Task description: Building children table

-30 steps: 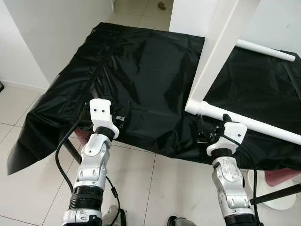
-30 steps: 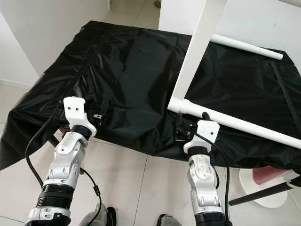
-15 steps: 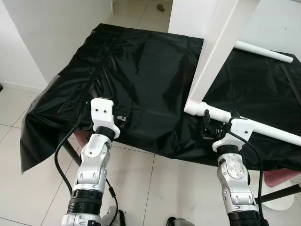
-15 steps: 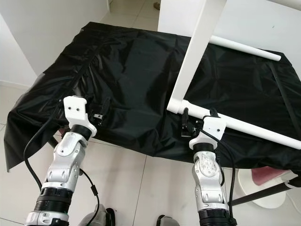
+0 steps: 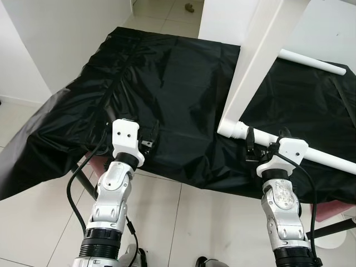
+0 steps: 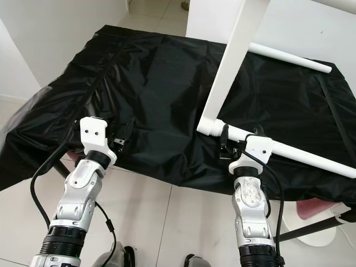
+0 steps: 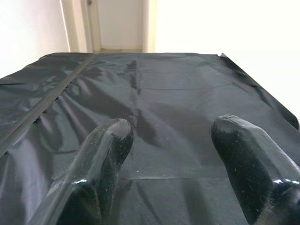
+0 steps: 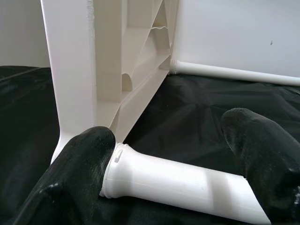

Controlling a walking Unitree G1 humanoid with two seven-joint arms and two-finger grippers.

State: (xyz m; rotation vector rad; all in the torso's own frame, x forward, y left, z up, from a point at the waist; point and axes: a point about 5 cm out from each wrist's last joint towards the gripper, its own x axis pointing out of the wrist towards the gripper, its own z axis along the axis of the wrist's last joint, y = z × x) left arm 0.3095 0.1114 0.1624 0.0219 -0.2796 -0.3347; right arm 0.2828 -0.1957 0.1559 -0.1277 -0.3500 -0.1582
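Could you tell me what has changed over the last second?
The right pincer has moved up and forward to reach over the white table leg, fingers open and both across it. The left pincer edged forward slightly over the black sheet, open. The tabletop stayed put.

The cloth (image 5: 167, 83) lies bare ahead of the left gripper (image 7: 171, 140). To the right, the upright panel (image 5: 258, 61) and leg (image 5: 295, 149) bar the way across.

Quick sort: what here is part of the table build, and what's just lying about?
Part of the job:
- white tabletop, standing on its edge
- white leg fitted at its near corner
- second white leg at its far corner
- right gripper, fingers both across the near leg

Just there:
- black sheet
- left gripper, open over the sheet
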